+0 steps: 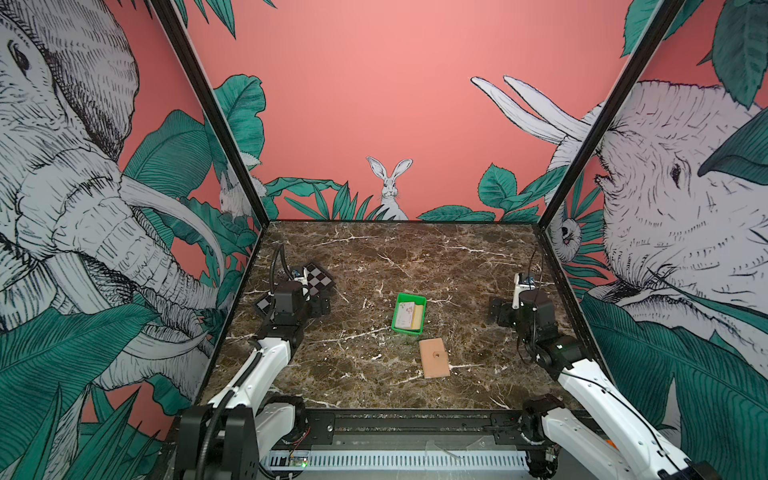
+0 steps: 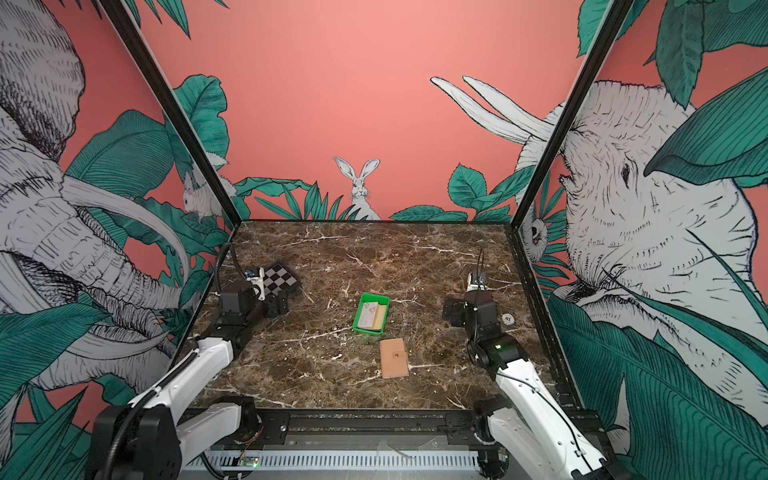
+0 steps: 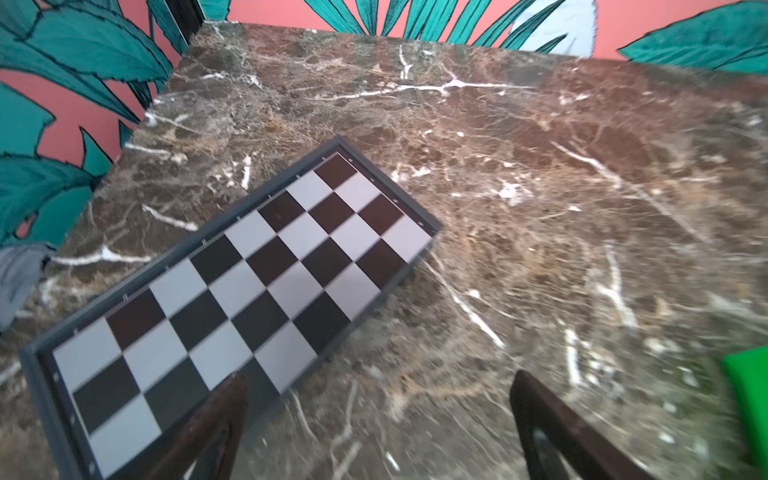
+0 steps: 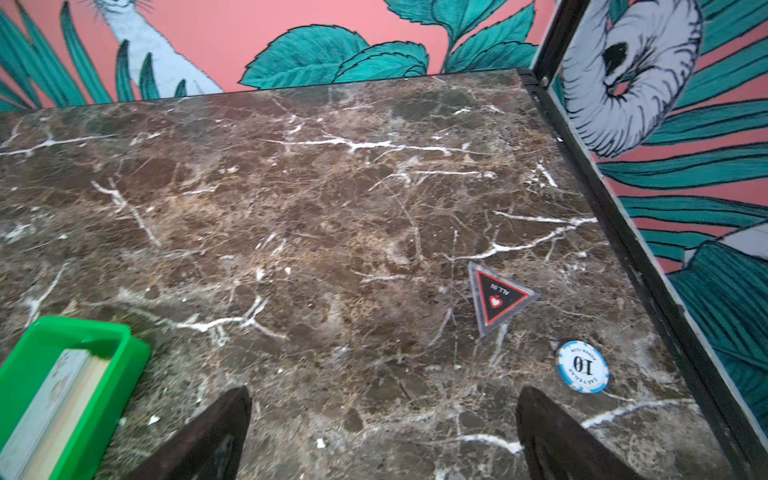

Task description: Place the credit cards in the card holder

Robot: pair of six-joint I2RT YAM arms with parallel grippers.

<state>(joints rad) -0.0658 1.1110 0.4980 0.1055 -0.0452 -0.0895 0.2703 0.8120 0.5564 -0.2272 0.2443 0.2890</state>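
The credit cards (image 1: 407, 316) (image 2: 371, 316) lie stacked in a small green tray (image 1: 409, 297) near the table's middle; the right wrist view shows the stack (image 4: 54, 411) from its edge. The tan card holder (image 1: 434, 358) (image 2: 394, 358) lies folded shut just in front of the tray, its round snap facing up. My left gripper (image 1: 319, 305) (image 3: 379, 376) hovers open at the left, beside a checkered board, with nothing between its fingers. At the right, my right gripper (image 1: 500, 311) (image 4: 384, 390) is open too, over bare marble.
A black-and-white checkered board (image 1: 318, 279) (image 3: 232, 282) lies at the left, partly under the left arm. A round poker chip (image 4: 582, 366) and a triangular token (image 4: 498, 297) sit near the right wall. The green tray's corner (image 3: 748, 395) shows in the left wrist view. Walls enclose three sides.
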